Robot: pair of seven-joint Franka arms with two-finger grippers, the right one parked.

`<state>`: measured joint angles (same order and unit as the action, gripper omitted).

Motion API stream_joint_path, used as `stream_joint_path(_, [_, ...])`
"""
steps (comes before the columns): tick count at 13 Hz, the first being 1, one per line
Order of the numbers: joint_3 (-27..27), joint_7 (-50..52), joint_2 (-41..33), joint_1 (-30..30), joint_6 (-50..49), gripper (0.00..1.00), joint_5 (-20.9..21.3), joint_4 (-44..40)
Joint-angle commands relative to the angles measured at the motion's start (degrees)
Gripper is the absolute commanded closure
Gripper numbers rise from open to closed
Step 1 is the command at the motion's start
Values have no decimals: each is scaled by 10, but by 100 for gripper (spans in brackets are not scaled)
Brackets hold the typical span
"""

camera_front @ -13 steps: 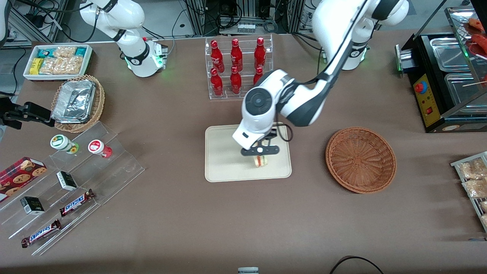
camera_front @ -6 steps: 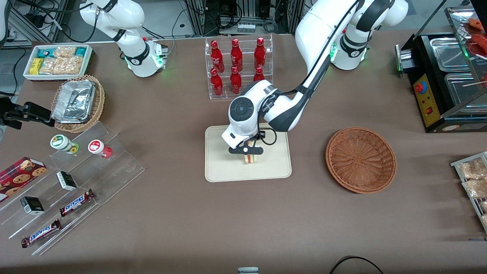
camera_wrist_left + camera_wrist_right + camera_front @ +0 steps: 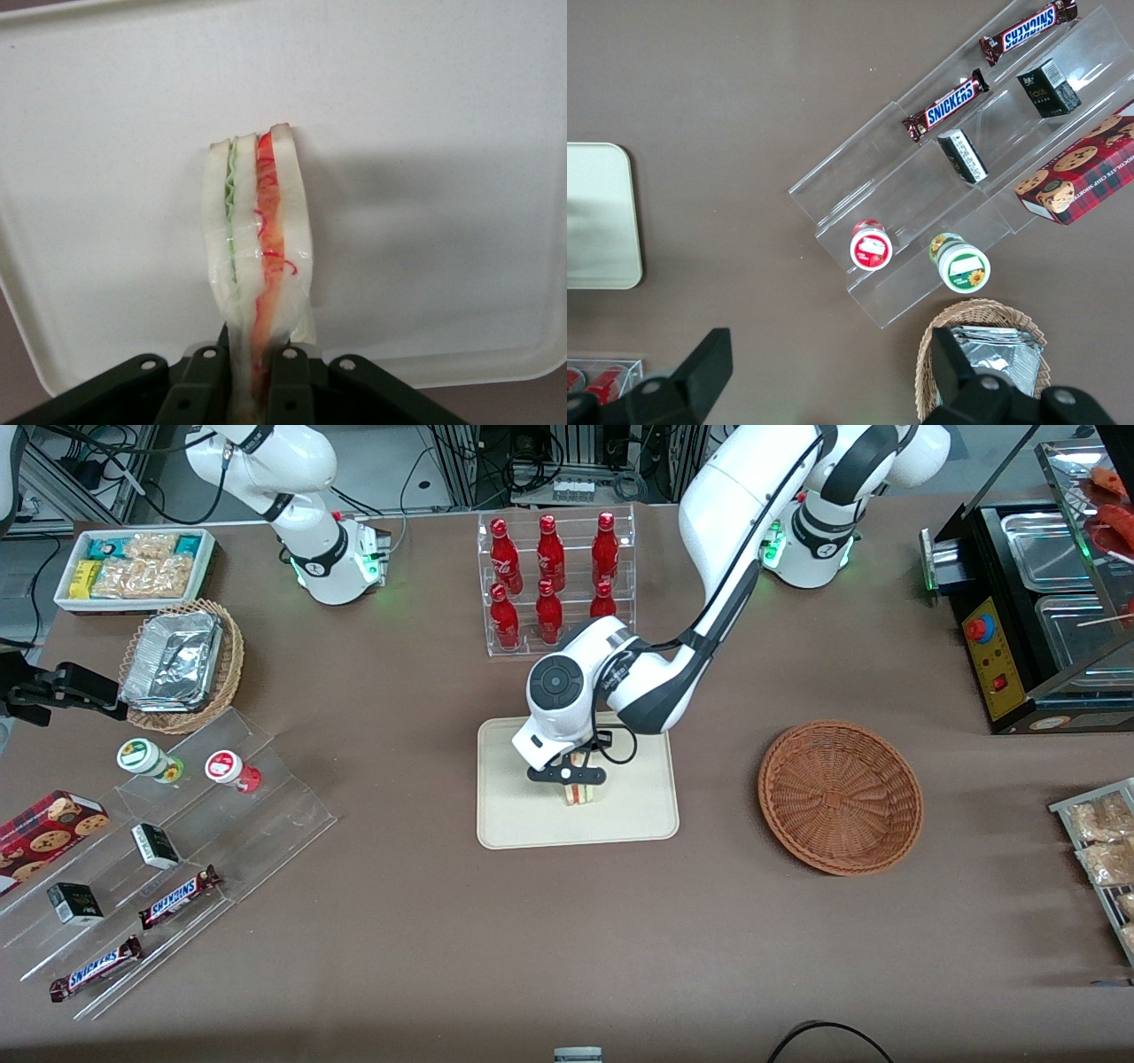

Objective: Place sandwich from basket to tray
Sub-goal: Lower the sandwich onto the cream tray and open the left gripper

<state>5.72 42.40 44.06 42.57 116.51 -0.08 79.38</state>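
Wrist view: hand (image 3: 252, 376) pinching sandwich (image 3: 259, 239)

Sandwich's (image 3: 259, 257) gripped end hidden between the hand's (image 3: 252, 376) fingers

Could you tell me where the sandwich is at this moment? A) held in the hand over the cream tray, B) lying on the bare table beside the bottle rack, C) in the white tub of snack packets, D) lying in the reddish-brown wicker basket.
A: the hand is shut on the sandwich over the tray, while the basket holds nothing.
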Motion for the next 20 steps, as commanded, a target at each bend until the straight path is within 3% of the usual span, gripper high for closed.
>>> stream_joint_path(1, [-7,-2,12,9,24,100,-1,-12])
stream_joint_path(2, [-7,-2,12,9,24,79,-2,-12])
stream_joint_path(3, [-7,-2,14,9,24,28,0,-12])
stream_joint_path(4, [-7,-2,14,10,24,1,3,-12])
stream_joint_path(10, [-14,34,-24,4,0,1,5,-19])
stream_joint_path(20, [-172,59,-265,1,-262,0,0,-13])
